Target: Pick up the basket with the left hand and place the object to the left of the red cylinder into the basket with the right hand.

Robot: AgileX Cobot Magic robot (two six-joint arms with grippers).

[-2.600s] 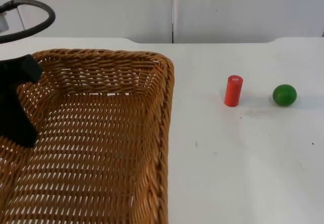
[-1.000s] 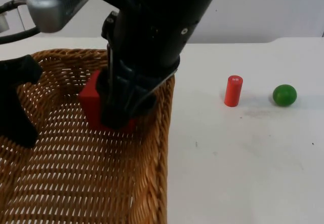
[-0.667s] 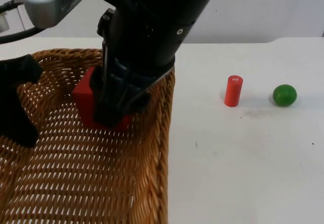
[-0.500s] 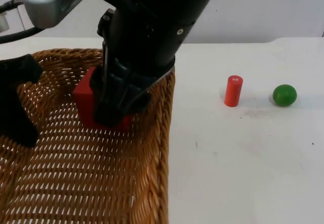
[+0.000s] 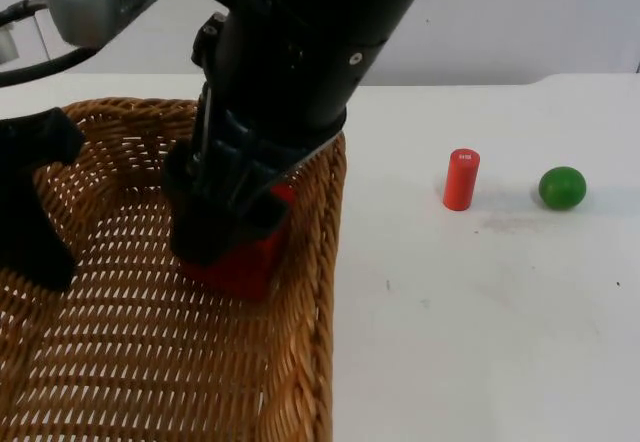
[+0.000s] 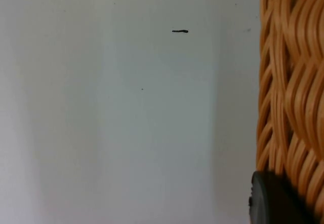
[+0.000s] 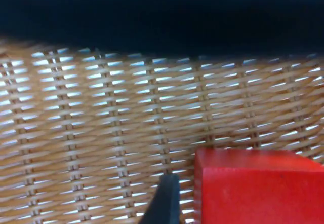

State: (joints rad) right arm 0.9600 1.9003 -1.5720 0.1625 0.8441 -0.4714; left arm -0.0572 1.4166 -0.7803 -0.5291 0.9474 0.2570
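In the wicker basket, right tool [image 5: 225,224] spread around red block [image 5: 245,262]; left tool's state unclear.

No text can be read anywhere (the small white mark atop the red cylinder [image 5: 461,179] is illegible).

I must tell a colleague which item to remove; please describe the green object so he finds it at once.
On the white table, right of the wicker basket, stand two small things. The green ball is the outer one, right of the red cylinder: round and green, not tall and red.
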